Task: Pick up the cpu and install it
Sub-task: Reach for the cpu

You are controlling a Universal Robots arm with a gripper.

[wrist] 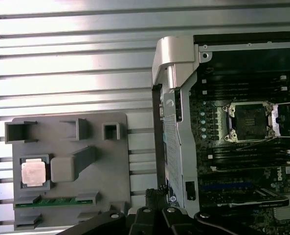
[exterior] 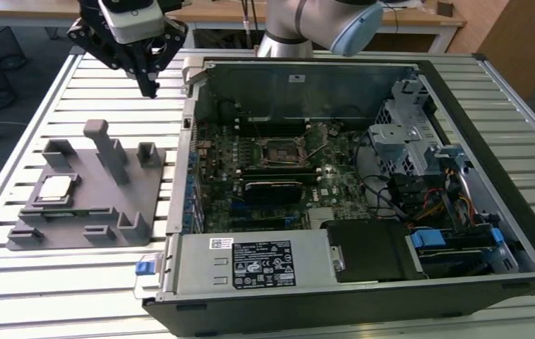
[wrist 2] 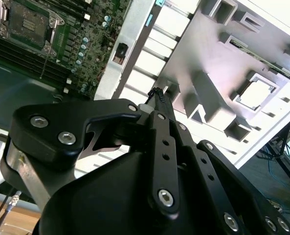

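- High up, just off the computer-case [exterior: 343,307] side of the grey holder [exterior: 107,219]: the gripper [exterior: 149,90], fingers [wrist 2: 160,117] seemingly pressed together, holding nothing.
- Flat in a square pocket of the holder, shiny side up, well apart from the gripper: the cpu [exterior: 56,187].
- Probably light, stiff and easy to hurt; best held by two side edges.
- Under the holder, a table [exterior: 41,120] of metal slats; inside the case beside the holder, an empty socket [exterior: 281,150].
- Farther off from the holder, a wooden desk [exterior: 22,8].
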